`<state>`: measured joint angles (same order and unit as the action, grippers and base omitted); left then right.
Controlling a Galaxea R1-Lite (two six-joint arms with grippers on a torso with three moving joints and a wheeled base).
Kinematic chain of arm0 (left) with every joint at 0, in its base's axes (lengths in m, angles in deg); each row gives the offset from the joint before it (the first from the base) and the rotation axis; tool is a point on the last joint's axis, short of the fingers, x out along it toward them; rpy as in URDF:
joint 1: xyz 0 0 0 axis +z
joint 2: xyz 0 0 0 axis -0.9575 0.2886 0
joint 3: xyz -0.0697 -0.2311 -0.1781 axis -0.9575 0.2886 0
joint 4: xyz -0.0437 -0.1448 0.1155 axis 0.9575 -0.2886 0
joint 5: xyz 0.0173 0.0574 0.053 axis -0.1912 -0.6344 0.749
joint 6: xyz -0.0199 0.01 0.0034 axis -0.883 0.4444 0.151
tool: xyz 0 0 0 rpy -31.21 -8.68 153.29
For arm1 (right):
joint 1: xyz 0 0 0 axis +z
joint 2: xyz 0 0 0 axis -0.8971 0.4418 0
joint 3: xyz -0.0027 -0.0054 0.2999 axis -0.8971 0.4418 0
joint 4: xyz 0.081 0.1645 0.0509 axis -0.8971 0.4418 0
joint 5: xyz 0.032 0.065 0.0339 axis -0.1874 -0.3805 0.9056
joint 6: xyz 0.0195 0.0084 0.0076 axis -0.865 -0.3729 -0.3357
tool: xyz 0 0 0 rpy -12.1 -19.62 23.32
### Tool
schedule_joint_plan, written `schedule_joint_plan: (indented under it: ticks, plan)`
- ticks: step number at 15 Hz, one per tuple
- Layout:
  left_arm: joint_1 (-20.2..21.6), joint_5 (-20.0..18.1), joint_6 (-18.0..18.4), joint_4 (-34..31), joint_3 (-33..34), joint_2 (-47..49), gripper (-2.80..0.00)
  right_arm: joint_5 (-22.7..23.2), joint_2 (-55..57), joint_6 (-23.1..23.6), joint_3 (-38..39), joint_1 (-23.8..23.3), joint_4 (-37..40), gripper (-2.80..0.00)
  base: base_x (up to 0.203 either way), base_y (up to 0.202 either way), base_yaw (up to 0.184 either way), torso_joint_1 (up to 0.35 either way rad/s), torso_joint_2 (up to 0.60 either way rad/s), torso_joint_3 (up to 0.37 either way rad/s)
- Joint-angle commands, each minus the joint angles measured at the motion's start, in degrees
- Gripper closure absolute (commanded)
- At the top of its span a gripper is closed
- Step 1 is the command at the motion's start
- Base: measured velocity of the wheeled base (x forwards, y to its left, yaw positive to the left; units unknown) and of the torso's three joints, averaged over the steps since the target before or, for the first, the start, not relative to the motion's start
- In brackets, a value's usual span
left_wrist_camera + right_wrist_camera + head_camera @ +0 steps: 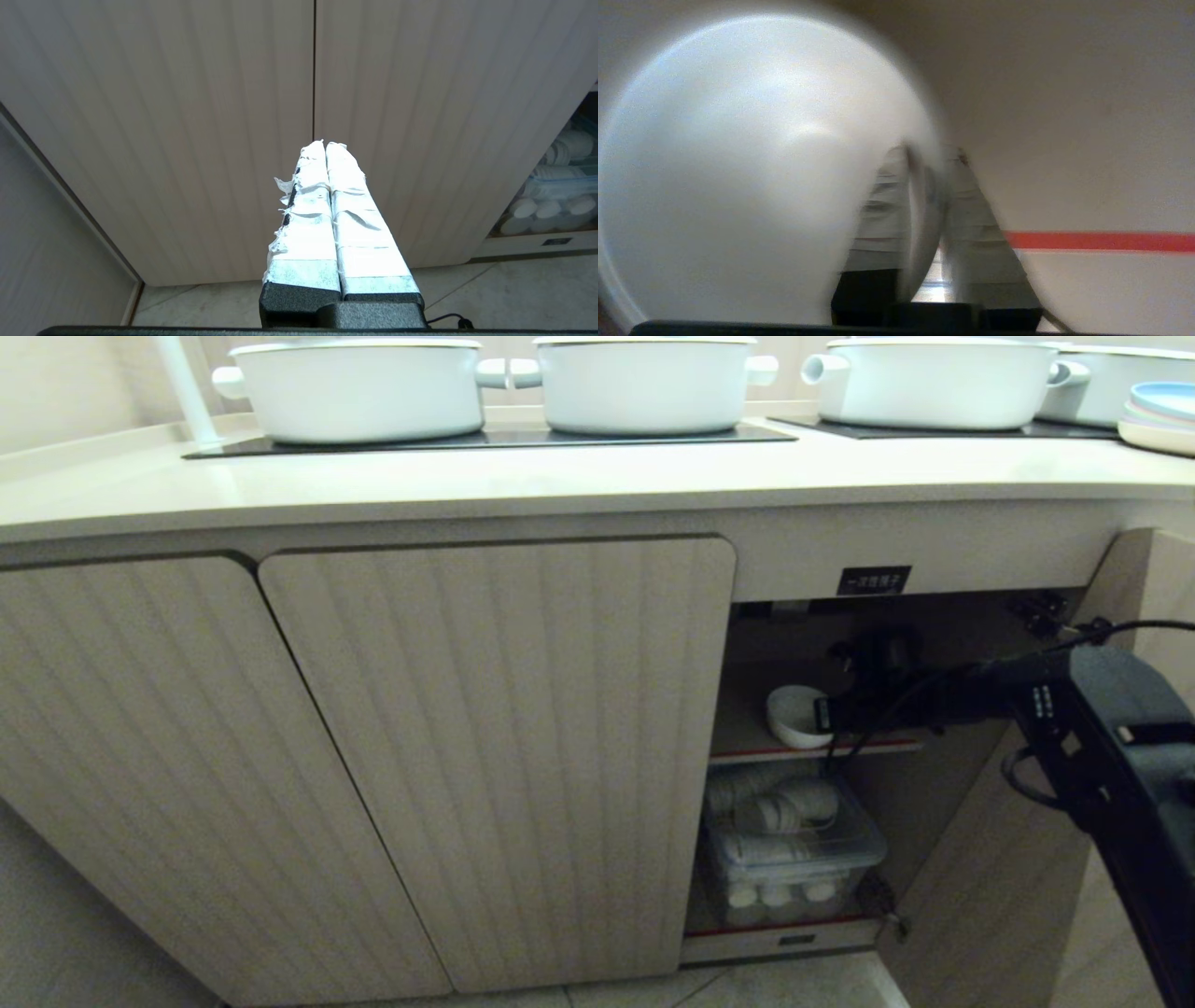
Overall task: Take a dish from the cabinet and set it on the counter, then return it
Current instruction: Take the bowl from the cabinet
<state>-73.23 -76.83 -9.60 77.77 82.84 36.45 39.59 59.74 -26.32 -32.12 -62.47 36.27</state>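
Head view shows the cabinet [495, 756] with its right-hand door swung open, and the right arm reaching level into the upper compartment so that the right gripper [826, 717] meets the dish [794, 714] where it sits on the red-edged shelf [812, 751]. The arm comes in from the side, probably because the shelf opening is low and leaves little room above the bowl. Higher up, the counter [560, 476] carries large white pots [359, 387] on its black cooktop panels, with bare surface in front of them where the dish could be set. Below the shelf a clear plastic box [794, 859] of white ware stands well apart from the grasp. Left wrist view finds the left gripper [325, 147] parked before the closed fluted doors, its taped fingers pressed together on nothing. Right wrist view fills with the dish [752, 172]: plain, white, glossy and smoothly rounded, with soft highlights on its wall. Its thin rim runs between the taped fingers [971, 210], one inside and one outside the bowl, so the pincer is closing on the rim, a sensible hold for so shallow and slippery a piece.
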Motion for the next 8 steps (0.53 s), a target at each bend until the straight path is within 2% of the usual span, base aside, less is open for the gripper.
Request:
schedule_joint_plan:
  ticks: [1,8]
  plan:
    - [0.02,0.0,-0.01,0.0,0.0,-0.02,0.0,-0.07,0.05,0.09,0.26,0.01,0.53,0.0,0.0,0.0,0.0,0.0,0.0,0.0]
    - [0.0,0.0,-0.01,0.0,0.0,-0.02,0.0,-0.07,-0.3,0.09,0.35,0.01,0.53,0.0,0.0,0.0,0.0,0.0,0.0,0.0]
